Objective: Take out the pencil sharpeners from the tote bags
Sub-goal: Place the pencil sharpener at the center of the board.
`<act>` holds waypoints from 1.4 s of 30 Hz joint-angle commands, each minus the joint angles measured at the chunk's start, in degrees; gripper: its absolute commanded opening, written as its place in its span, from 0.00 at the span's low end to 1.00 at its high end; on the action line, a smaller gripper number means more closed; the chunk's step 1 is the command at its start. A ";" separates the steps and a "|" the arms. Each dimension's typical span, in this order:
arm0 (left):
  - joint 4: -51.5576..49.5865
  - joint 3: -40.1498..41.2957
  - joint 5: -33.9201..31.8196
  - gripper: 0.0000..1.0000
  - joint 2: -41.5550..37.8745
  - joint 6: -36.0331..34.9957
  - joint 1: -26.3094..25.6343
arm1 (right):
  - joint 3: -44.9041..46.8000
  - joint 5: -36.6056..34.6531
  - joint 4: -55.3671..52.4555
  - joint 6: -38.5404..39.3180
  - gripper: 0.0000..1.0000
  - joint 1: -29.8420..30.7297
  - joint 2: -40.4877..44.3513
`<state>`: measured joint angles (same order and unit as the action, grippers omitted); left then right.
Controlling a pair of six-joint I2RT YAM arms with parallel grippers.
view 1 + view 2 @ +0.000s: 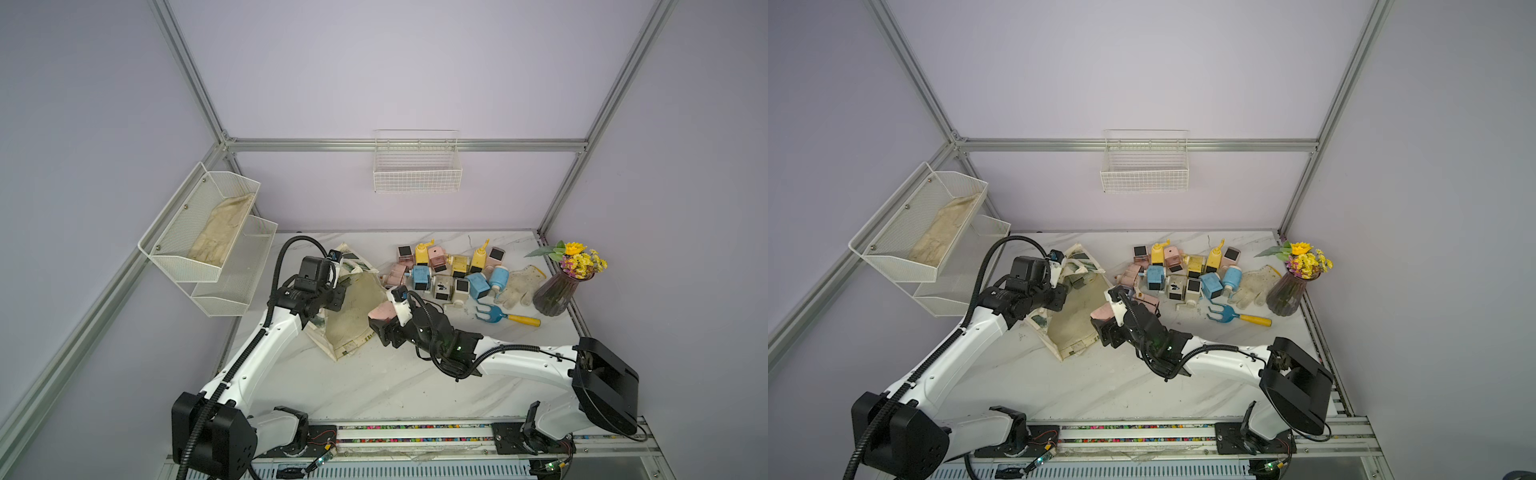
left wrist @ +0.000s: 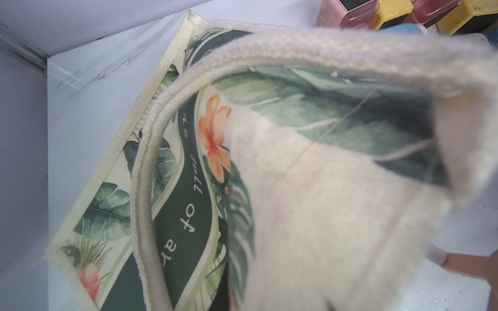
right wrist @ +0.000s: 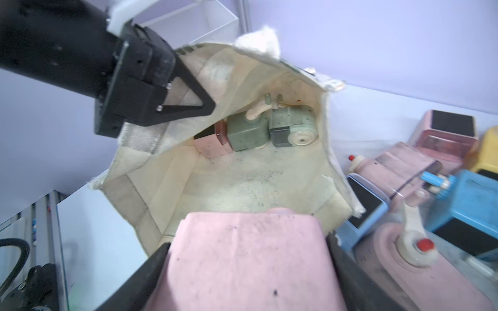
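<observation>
Against the left wall hangs a two-tier mesh shelf (image 1: 208, 245) with a pale cloth in its upper tray; next comes the left tool (image 3: 186, 107), jaws shut flat on the upper lip of the tote bag (image 1: 357, 307), holding its mouth lifted; the bag, cream canvas with a green leafy print, lies on its side on the bench (image 1: 374, 386), left of centre, mouth toward the right arm; deep inside it, the right wrist view shows three pencil sharpeners left, two green (image 3: 248, 132) and one pink (image 3: 213, 145); at the mouth the right tool (image 1: 384, 318) has its jaws spread wide around a pink sharpener (image 3: 250, 255), gripped on both sides and clear of the cloth; right of that, a heap of removed sharpeners (image 1: 449, 270) lies on the bench, roughly fifteen by my count, several overlapping so the tally is not firm; then one blue hand rake (image 1: 505, 316), one dirty glove (image 1: 519, 284) and one vase of flowers (image 1: 557, 291); I judge the task mostly done, with one sharpener in transit and three still to fetch.
</observation>
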<state>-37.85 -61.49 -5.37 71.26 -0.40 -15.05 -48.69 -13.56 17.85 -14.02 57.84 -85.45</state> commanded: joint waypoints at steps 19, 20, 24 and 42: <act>1.24 -4.93 -0.48 0.00 -0.25 1.50 -0.16 | 8.52 -11.93 -2.64 -21.04 0.55 -15.17 0.13; 1.17 -4.92 -0.52 0.00 -0.30 1.55 -0.16 | 8.58 -11.86 -2.48 -21.51 0.55 -15.34 -0.59; 1.19 -4.89 -0.43 0.00 -0.33 1.46 -0.16 | 9.37 -11.14 0.25 -22.45 0.55 -15.65 -3.85; 1.29 -4.86 -0.26 0.00 -0.53 1.28 -0.16 | 8.92 -11.66 -1.15 -25.35 0.97 -16.62 -7.03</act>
<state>-37.85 -61.49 -5.37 71.26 -0.45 -15.05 -39.68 -25.56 17.06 -38.48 41.50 -92.60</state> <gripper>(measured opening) 0.047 0.960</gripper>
